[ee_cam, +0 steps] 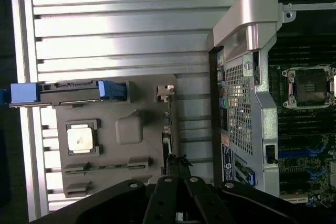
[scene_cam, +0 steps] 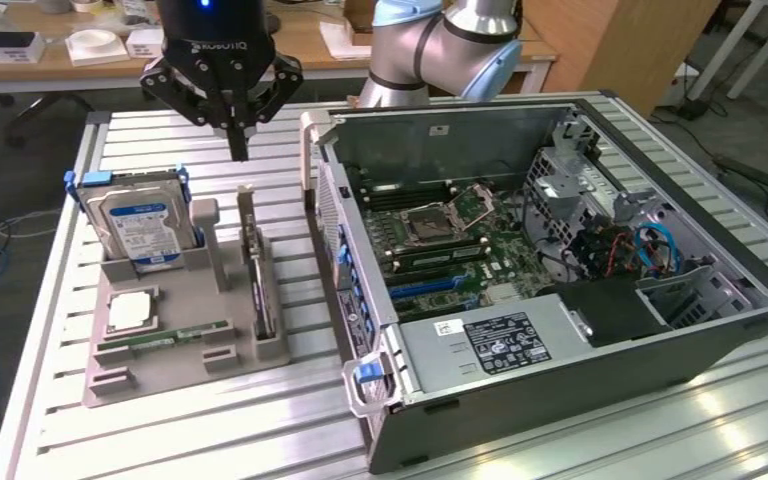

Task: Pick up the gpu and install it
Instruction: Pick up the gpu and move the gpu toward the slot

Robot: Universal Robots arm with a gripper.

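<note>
The jaws are pressed together with nothing between them, hanging just above one end of the gpu (scene_cam: 261, 290), which stands on edge in a slot of the grey tray (scene_cam: 171, 365). A hard drive (scene_cam: 137, 225) stands upright in the same tray. The open computer case (scene_cam: 704, 340) sits beside the tray on the slatted surface (scene_cam: 224, 430).
</note>
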